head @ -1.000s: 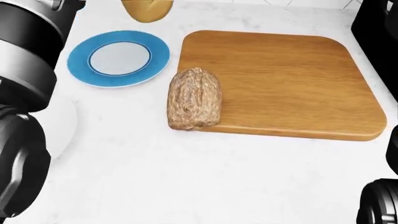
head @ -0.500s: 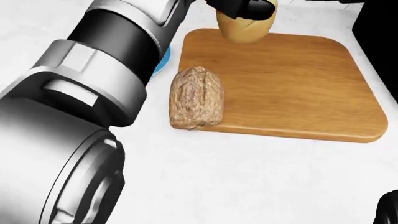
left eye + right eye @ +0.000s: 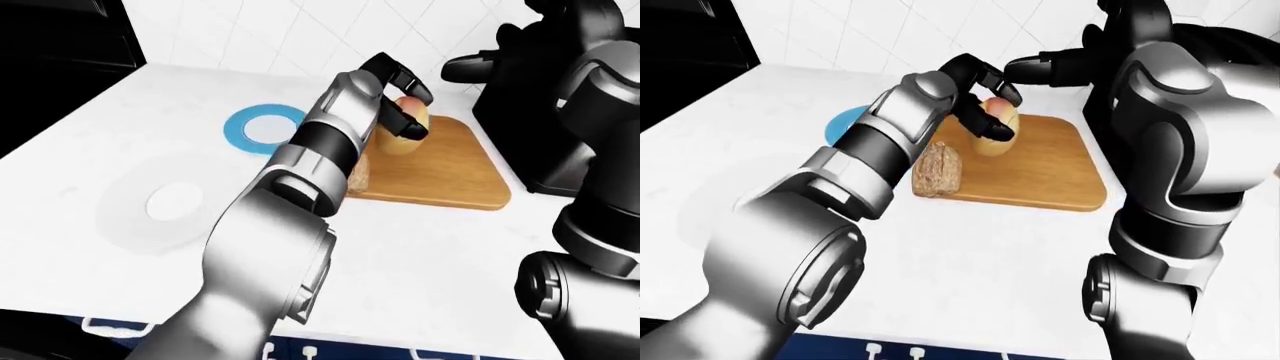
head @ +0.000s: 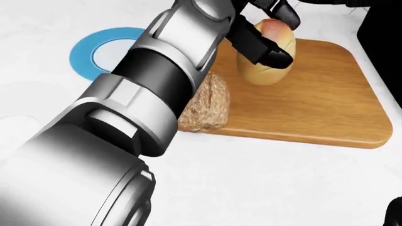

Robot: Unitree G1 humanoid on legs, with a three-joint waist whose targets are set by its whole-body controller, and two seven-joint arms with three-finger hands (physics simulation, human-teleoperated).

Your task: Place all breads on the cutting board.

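A pale yellow bread roll stands at the top left of the wooden cutting board, touching or just above it. My left hand is shut on the roll, its black fingers wrapped over the top and side. A brown seeded loaf lies across the board's left edge, partly hidden by my left forearm. In the right-eye view my right hand hovers above the board's top edge, open and holding nothing.
A blue-rimmed plate sits on the white counter left of the board. A faint white plate lies nearer the counter's bottom left. A tall black appliance stands just right of the board, against the tiled wall.
My left arm has swung in from the left, carrying the yellow roll from above the plate to the board and lowering it. The brown loaf has not moved.
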